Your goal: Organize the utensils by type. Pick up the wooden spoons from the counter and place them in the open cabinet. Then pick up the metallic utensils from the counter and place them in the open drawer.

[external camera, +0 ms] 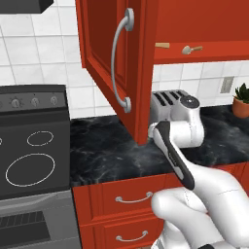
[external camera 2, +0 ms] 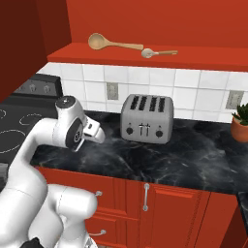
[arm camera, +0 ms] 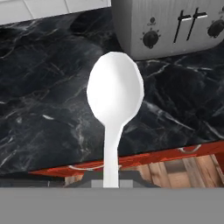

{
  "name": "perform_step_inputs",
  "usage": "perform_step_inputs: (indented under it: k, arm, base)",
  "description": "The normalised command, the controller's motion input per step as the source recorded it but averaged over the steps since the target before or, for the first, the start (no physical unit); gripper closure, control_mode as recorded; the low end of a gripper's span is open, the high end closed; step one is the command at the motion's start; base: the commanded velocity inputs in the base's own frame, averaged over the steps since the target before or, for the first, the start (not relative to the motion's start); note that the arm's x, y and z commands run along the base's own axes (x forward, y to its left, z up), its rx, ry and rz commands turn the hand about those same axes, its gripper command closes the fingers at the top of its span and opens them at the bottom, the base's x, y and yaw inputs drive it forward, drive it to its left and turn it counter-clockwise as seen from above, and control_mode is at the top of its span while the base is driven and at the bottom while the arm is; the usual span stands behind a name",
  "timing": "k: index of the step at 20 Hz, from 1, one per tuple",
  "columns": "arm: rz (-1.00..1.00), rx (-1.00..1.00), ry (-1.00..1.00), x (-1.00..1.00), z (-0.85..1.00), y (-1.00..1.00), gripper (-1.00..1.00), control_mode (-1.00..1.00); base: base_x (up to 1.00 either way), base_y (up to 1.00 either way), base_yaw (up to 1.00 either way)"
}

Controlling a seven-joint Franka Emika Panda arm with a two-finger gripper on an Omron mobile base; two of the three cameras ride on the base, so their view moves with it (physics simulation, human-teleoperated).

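Note:
A silvery-white metal spoon (arm camera: pixel 114 94) sticks up from my gripper (arm camera: pixel 110 180), which is shut on its thin handle. The bowl hangs over the black marble counter (arm camera: pixel 48 100) near its front edge. From the right base view, my gripper (external camera 2: pixel 95 131) hovers low over the counter (external camera 2: pixel 184 155), left of the toaster. Two wooden spoons (external camera 2: pixel 99 41) (external camera 2: pixel 147 53) lie on the shelf of the open red cabinet (external camera 2: pixel 145 60). The same spoons (external camera: pixel 186 49) (external camera: pixel 162 45) show beside the cabinet door (external camera: pixel 104 48). The open drawer is out of view.
A steel toaster (external camera 2: pixel 147 117) (arm camera: pixel 175 22) stands against the tiled wall just beyond the spoon. A potted plant (external camera 2: pixel 240 123) sits at the far right, and a black stove (external camera: pixel 34 146) borders the counter on the left. Shut red drawer fronts (external camera: pixel 133 197) run below.

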Motion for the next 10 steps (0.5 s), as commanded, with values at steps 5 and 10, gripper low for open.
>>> perform_step_inputs:
  k: [5,10]
  arm:
    - [0.0,0.03,0.01,-0.41,0.14,-0.01,1.0,-1.0]
    - [-0.01,0.04,-0.01,-0.04,0.01,0.0,1.0,-1.0]
  base:
    - [0.0,0.0,0.0]
    - [0.0,0.0,0.0]
